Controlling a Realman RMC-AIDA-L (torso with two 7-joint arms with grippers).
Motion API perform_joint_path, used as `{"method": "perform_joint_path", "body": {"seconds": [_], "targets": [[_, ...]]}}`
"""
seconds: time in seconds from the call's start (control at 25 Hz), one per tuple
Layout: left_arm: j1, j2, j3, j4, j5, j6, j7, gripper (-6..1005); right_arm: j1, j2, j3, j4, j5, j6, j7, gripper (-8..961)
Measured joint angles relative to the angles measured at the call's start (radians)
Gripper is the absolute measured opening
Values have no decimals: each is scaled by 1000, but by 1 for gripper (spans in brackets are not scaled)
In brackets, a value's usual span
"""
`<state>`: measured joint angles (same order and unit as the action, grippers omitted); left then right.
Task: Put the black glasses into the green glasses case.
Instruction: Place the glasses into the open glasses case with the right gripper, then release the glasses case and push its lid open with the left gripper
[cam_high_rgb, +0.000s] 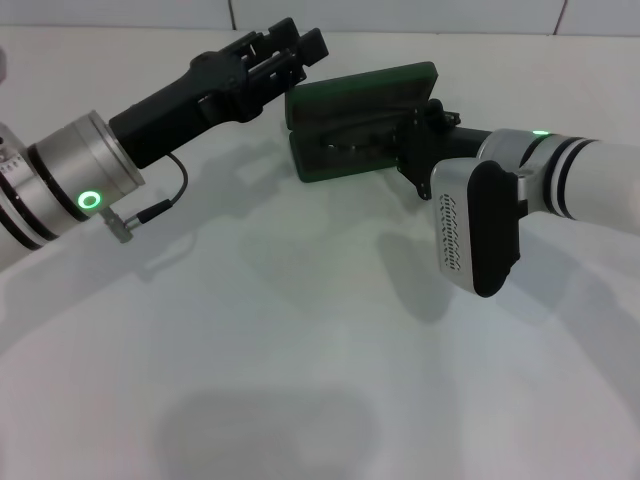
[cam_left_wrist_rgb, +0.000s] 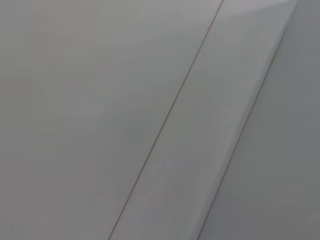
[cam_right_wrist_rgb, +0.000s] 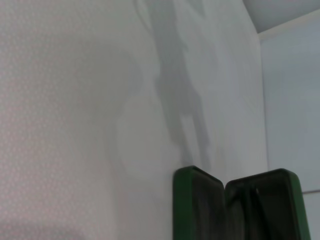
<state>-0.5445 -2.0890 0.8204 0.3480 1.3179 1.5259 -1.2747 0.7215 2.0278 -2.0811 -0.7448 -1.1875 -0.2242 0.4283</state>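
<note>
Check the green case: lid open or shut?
Open. In the head view the green glasses case has its lid raised behind the base; the right wrist view shows both halves spread, dark interior exposed.

Case: green glasses case (cam_high_rgb: 345, 125), dark green, rounded corners, hinged open, lid raised; upper centre of head view.
Glasses: black glasses (cam_high_rgb: 350, 138), thin frame, held by my right gripper inside the dark tray, partly hidden.

white table (cam_high_rgb: 300, 350), open green glasses case (cam_high_rgb: 345, 160)
</note>
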Motion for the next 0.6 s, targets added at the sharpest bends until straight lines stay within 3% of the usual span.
{"method": "perform_joint_path", "body": {"seconds": [0.28,0.4,0.48,0.6], "targets": [[-4,0,2,-1,5,0,0,571,5,0,3,3,1,42,-5,95],[-3,0,2,-1,5,0,0,571,-5,0,4,-6,8,41,-1,173],[-2,0,2,-1,4,0,0,571,-29,0,8,-32,15,17,5,225],[-1,0,1,-1,4,-4,0,571,-85,0,40,-73,39,-69,9,226]]}}
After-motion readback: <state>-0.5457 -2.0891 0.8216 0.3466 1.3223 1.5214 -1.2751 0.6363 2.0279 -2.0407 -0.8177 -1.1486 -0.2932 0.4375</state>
